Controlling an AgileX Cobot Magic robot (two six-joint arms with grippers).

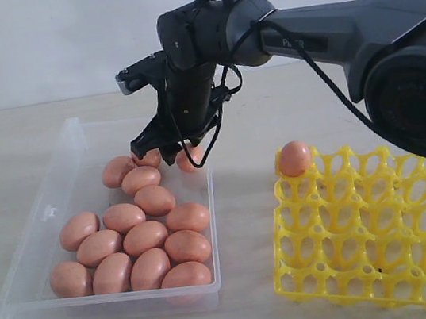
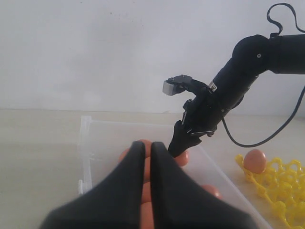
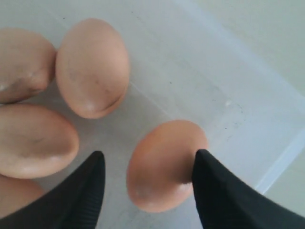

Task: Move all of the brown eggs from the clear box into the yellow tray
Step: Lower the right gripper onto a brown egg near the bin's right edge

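Egg [image 3: 164, 167] at the far right corner of the box [image 1: 38, 226] sits inside your spread right claw [image 3: 148, 155]; centre it, then close gently.

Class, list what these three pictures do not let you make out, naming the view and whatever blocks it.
Left wrist view: the left gripper's blurred dark fingers hide most smooth brown eggs in the clear plastic box.
Exterior view: the right gripper covers part of the egg beneath it; the left gripper lies outside the frame.
Right wrist view: the frame's edge cuts off several eggs.
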